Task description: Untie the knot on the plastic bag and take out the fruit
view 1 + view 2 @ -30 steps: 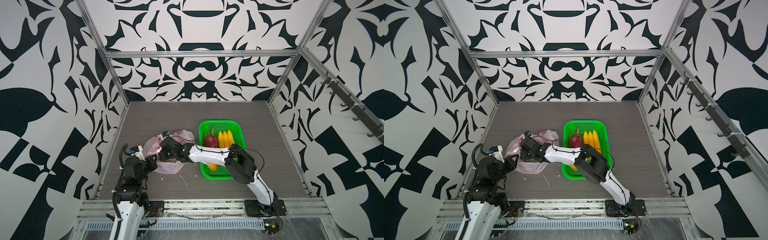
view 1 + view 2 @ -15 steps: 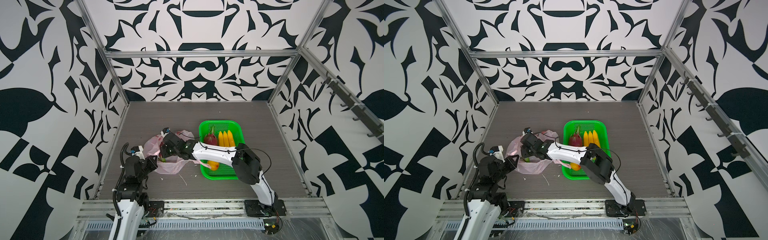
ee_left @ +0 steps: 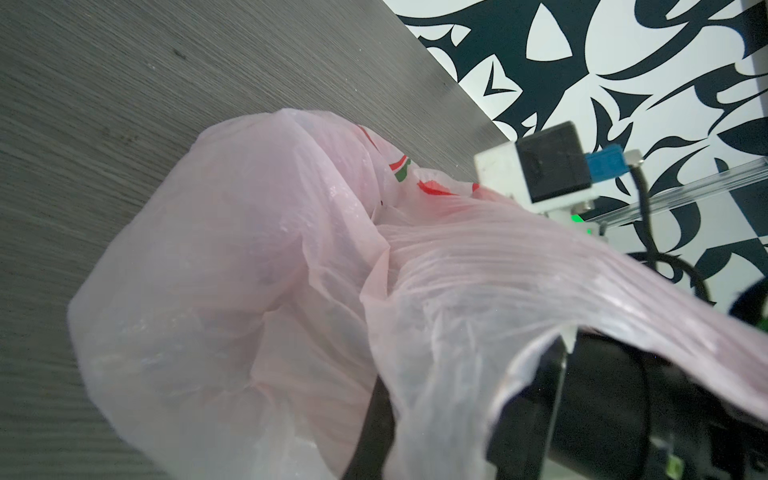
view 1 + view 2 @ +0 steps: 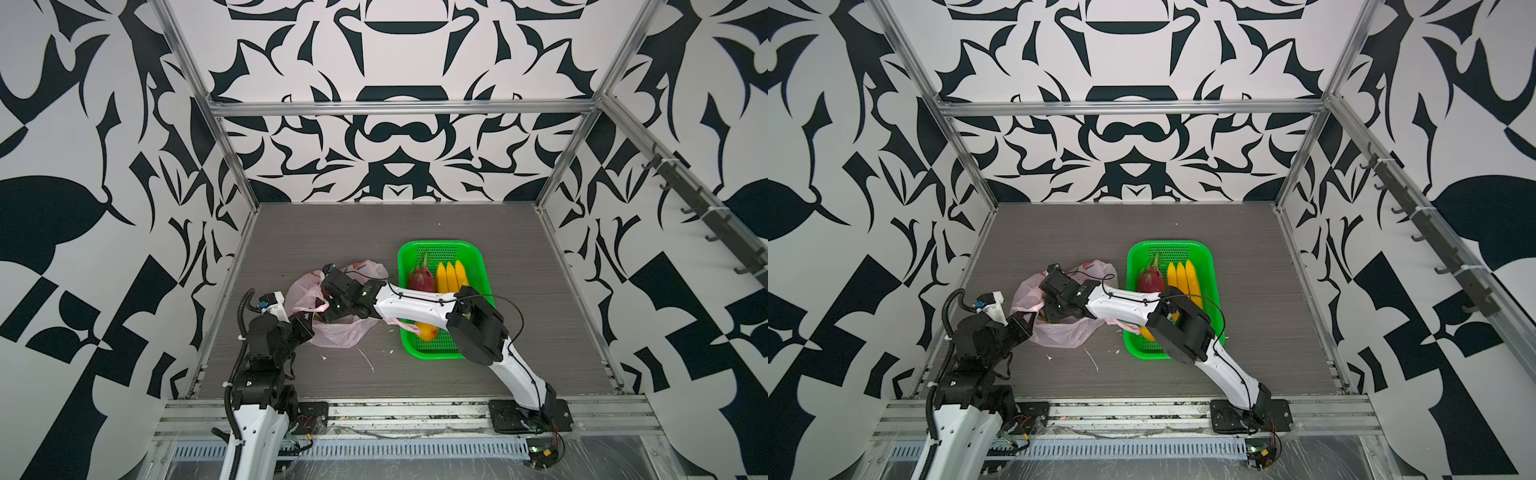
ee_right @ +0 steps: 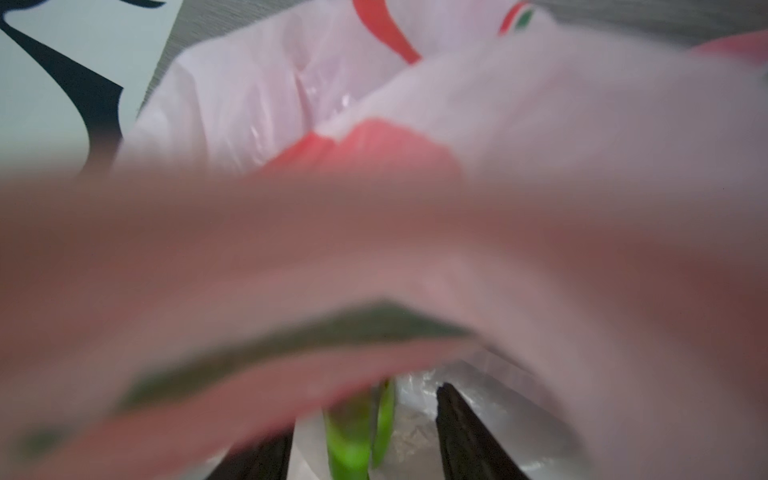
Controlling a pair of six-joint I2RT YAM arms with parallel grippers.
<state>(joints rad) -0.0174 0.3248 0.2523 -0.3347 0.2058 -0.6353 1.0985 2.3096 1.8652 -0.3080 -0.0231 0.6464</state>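
Note:
The pale pink plastic bag [image 4: 338, 334] lies slack on the table's left, its mouth spread open. The knot does not show; a loose handle [image 4: 316, 308] trails over the rim. My left gripper [image 4: 308, 322] is shut on the bag's near edge, film draped over its finger [image 3: 374, 424]. My right gripper [image 4: 330, 312] reaches into the bag and is open; in the right wrist view green scales of a dragon fruit [image 5: 353, 440] stand between its fingers [image 5: 461, 419]. Another dragon fruit [image 4: 420, 277], bananas [image 4: 451, 274] and a round orange fruit [image 4: 428, 331] lie in the basket.
The green perforated basket [image 4: 476, 259] sits right of the bag, with my right forearm [image 4: 415, 305] crossing its middle. Small white scraps [image 4: 368, 360] lie on the table in front of the bag. The left wall frame [image 4: 224, 282] runs close by the bag.
The right gripper's jaws have gone from shut to open inside the bag. Its arm has shifted only slightly. The left arm and the bag's held edge stay where they were.

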